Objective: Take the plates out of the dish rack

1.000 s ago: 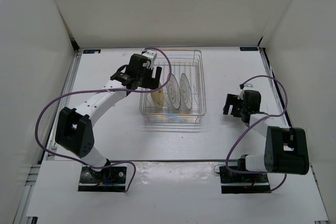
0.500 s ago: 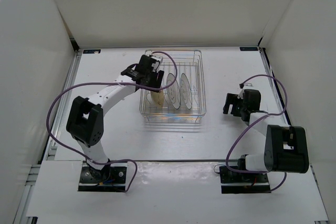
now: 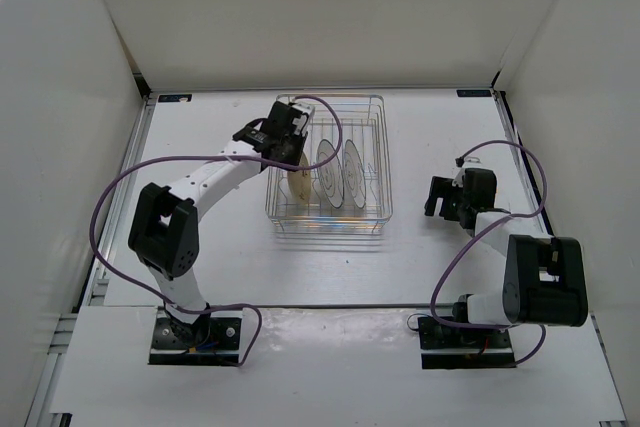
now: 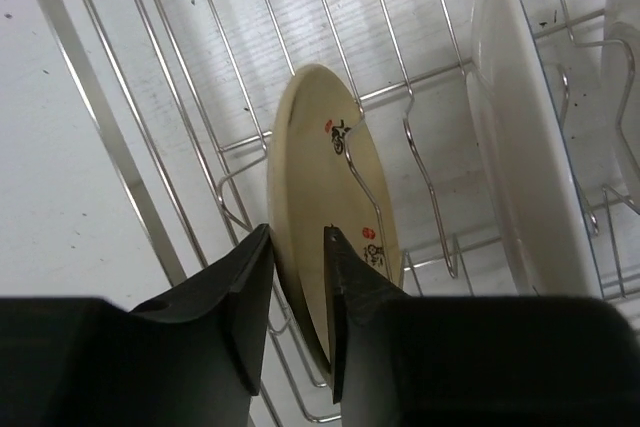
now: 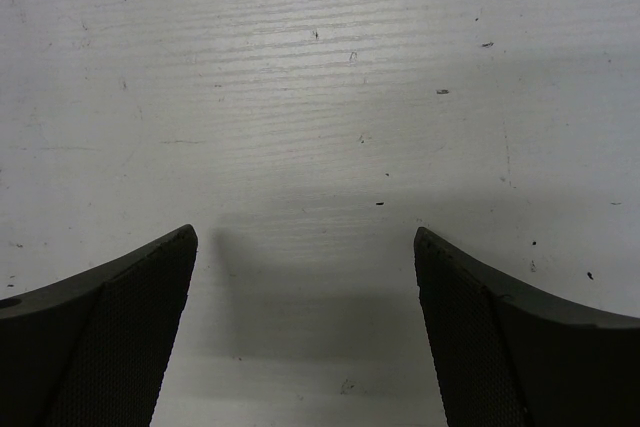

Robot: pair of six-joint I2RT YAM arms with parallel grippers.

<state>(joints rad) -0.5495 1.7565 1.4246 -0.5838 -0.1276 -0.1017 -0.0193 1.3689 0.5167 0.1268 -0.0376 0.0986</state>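
The dish rack (image 3: 377, 105) of thin silver wire stands mid-table with three plates upright in its dividers. The golden-tan plate (image 3: 298, 188) is leftmost; two white plates (image 3: 328, 175) (image 3: 353, 175) stand to its right. My left gripper (image 3: 291, 153) reaches down into the rack's left side. In the left wrist view its jaws (image 4: 297, 232) are shut on the near rim of the golden-tan plate (image 4: 320, 157), one finger on each face. A white plate (image 4: 520, 147) shows edge-on to the right. My right gripper (image 3: 437, 199) rests open over bare table, right of the rack, holding nothing (image 5: 305, 237).
Rack wires (image 4: 130, 167) and upright dividers (image 4: 420, 157) crowd closely around the held plate. White walls enclose the table on three sides. A purple cable loops from each arm.
The left gripper has moved right and down into the rack over the golden-tan plate, and its jaws have closed from wide open onto the plate's rim. The right arm has stayed put.
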